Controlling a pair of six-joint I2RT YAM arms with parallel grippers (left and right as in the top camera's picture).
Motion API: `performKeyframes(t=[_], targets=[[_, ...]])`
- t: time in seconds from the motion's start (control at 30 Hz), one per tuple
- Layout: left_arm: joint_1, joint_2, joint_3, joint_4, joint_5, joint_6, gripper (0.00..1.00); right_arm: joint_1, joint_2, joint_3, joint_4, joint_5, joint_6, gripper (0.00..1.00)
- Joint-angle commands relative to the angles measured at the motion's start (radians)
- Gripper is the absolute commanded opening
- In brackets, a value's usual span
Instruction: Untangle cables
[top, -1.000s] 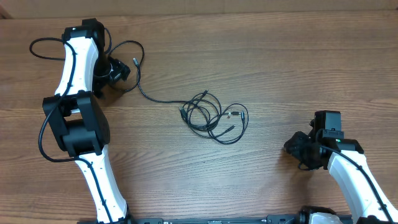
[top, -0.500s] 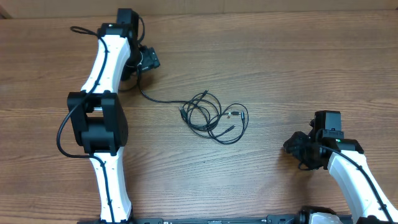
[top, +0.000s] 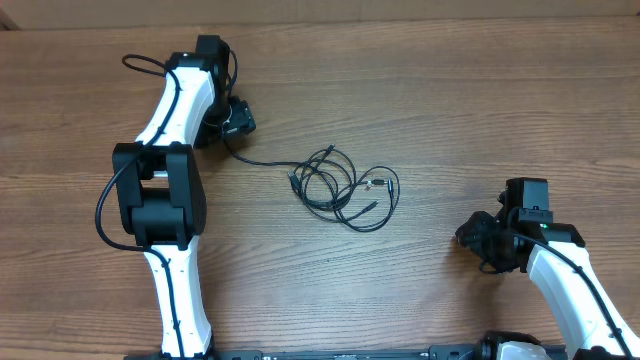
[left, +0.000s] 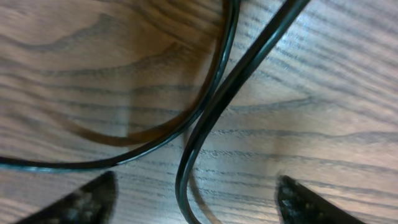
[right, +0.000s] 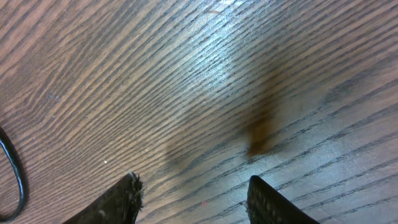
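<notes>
Wood-grain table (top: 450, 90) beneath both arms. Far left: left gripper (top: 236, 120) down close to the wood, fingers (left: 93, 199) spread apart, clamped on nothing, two black strands (left: 214, 118) crossing between them in the wrist view. From beside that gripper, one thin cable strand (top: 255, 160) running right into the cables (top: 340, 188), a loose black tangle of overlapping loops lying mid-table, a small silver-tipped plug (top: 378, 182) within. Well apart at the right: right gripper (top: 485, 240), fingers parted over bare wood, holding nothing.
</notes>
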Motion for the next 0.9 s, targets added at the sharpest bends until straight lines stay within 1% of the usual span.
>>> performKeyframes(t=[0.0,0.13,0.17,0.2,0.27,0.3,0.37,0.47,0.57,0.63,0.7,0.8,0.83,0.87], targets=[[-0.015,0.011,-0.024,0.014,0.006,0.012,0.66,-0.003,0.002,0.008,0.003,-0.001,-0.004,0.53],[-0.024,0.011,-0.045,0.017,0.006,0.012,0.48,-0.003,0.002,0.008,0.002,-0.001,-0.004,0.53],[-0.025,0.011,-0.046,0.016,0.006,0.013,0.44,-0.003,0.002,0.008,0.002,-0.001,-0.004,0.53],[-0.027,0.011,-0.046,0.014,0.006,0.013,0.36,-0.003,0.002,0.008,0.002,-0.001,-0.004,0.53],[-0.03,0.011,-0.046,0.013,0.006,0.013,0.24,-0.003,0.002,0.008,0.002,-0.001,-0.004,0.53],[-0.032,0.011,-0.046,0.012,0.006,0.012,0.16,-0.003,0.002,0.008,0.002,-0.001,-0.004,0.53],[-0.032,0.011,-0.046,0.009,0.014,0.013,0.04,-0.003,0.002,0.008,0.002,-0.002,-0.004,0.53],[-0.031,0.005,-0.039,-0.014,0.035,0.013,0.04,-0.003,0.002,0.008,0.003,-0.002,-0.004,0.53],[-0.03,-0.019,-0.002,-0.072,0.035,0.013,0.04,-0.002,0.002,0.008,0.017,-0.016,-0.004,0.53],[-0.032,-0.054,0.017,-0.097,0.037,0.016,0.04,-0.002,0.002,0.008,0.051,-0.066,-0.009,0.53],[-0.037,-0.102,0.029,-0.11,0.069,0.031,0.04,-0.002,0.002,0.008,0.097,-0.135,-0.04,0.54],[-0.047,-0.193,0.031,-0.114,0.219,0.1,0.05,-0.002,0.002,0.008,0.181,-0.257,-0.081,0.56],[-0.054,-0.237,0.031,-0.119,0.304,0.143,0.04,0.0,0.002,0.008,0.209,-0.291,-0.084,0.57],[-0.059,-0.254,0.031,-0.123,0.332,0.16,0.04,0.002,0.002,0.008,0.219,-0.301,-0.084,0.57]])
